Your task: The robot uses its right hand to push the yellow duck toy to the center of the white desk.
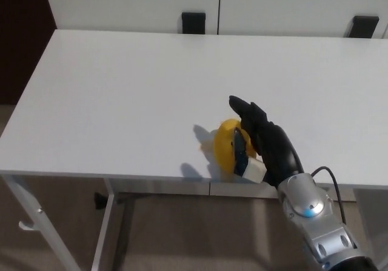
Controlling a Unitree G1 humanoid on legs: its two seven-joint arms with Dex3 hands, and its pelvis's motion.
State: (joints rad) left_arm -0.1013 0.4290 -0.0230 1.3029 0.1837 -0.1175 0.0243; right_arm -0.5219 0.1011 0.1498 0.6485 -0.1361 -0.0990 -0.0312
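A big white desk (121, 89) fills most of the view. Its front edge runs across the lower part of the picture, and metal legs (103, 234) show under it on the left. Behind the desk stands a white wall of panels (151, 1), with two small black blocks (193, 22) sitting at its bottom edge.

The robot's right arm (315, 222) comes up from the bottom right corner. It is silver and grey, with a thin black cable beside it.

The black right hand (264, 140) is held over the desk, near the front edge and a bit right of the middle. Its fingers (242, 108) are stretched out straight and point away from the robot. The hand is flat and wide, not wrapped around anything. Its left side presses against the duck.

The yellow duck (227, 150) sits on the desk, touching the hand. It may be tipped on its side, but the hand hides part of it. Its shadow falls to the left.
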